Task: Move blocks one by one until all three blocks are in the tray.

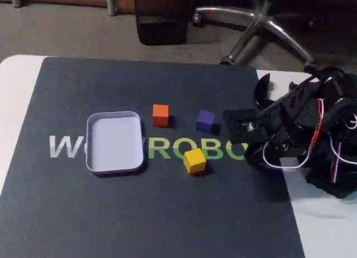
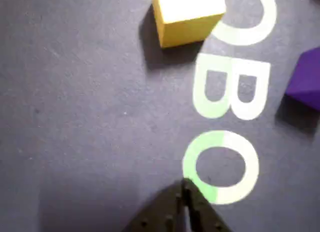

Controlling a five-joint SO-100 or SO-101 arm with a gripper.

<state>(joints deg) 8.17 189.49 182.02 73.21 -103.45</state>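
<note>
Claw [image 2: 185, 192] pinched together and empty, parked short of the yellow block [image 2: 186, 15] ahead, nothing trayed yet.

- In the wrist view the yellow block [image 2: 187, 16] is cut off by the top edge.
- The purple block [image 2: 306, 81] runs off the right edge there.
- The tray [image 1: 114, 120] hides part of the mat's lettering [image 1: 167, 149] in the fixed view.

We count three blocks on the mat, one orange block [image 1: 160, 115], one purple block [image 1: 205, 120] and one yellow block [image 1: 194, 160], along with one tray [image 1: 114, 142], one dark mat [image 1: 145, 213] and one gripper [image 1: 231, 124].
</note>
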